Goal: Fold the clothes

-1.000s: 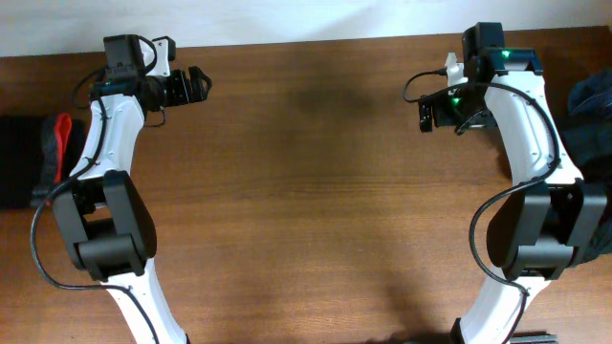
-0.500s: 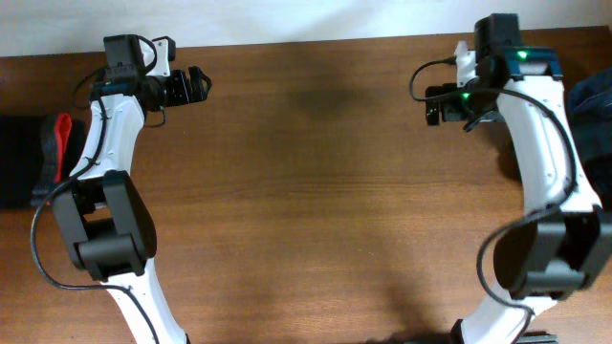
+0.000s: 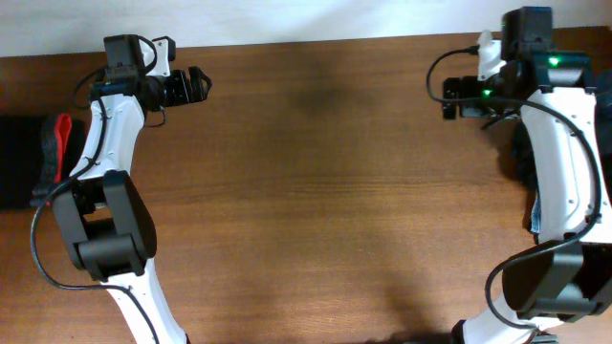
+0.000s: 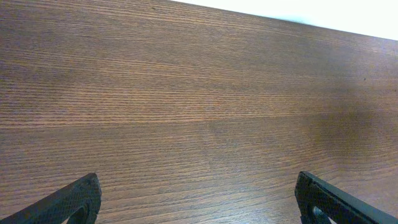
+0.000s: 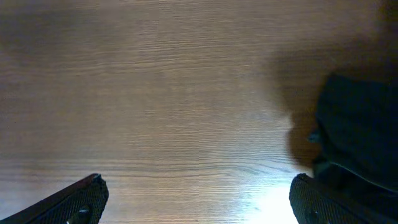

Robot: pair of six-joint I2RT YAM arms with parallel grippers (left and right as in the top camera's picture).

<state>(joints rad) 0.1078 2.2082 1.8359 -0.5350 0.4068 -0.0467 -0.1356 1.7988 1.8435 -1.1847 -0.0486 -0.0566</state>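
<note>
**Jaw state.** The left gripper [image 4: 198, 202] stands wide open. Only its two fingertips [image 4: 74, 200] show at the bottom corners of the left wrist view, with bare table [image 3: 316, 191] between them. The right gripper [image 5: 202, 200] is equally wide and holds nothing. A heap of dark garments [image 5: 360, 124] lies just beyond and to the right of its right finger. They do not touch.

**Position of the work.** Folded garments [image 3: 19, 162] lie stacked at the far-left edge of the table, with the red edge [image 3: 61, 132] showing beside the left arm [image 3: 105, 162]. In the overhead view the left gripper [image 3: 203, 84] hovers over the far-left part of the table, well apart from the stack. The right gripper [image 3: 448, 97] is at the far right, just left of the heap.

**Procedure (judged).** Folding of the next garment has not begun, and the likely step in hand is fetching a garment from the right-hand heap.

1. Use the right arm, which is the closer.
2. Approach from above and close on a garment in the heap.
3. Take one layer only.
4. Drag the garment to the open centre and spread them flat before any fold.
5. Keep the left gripper clear of the stack so that no garment snags.
</note>
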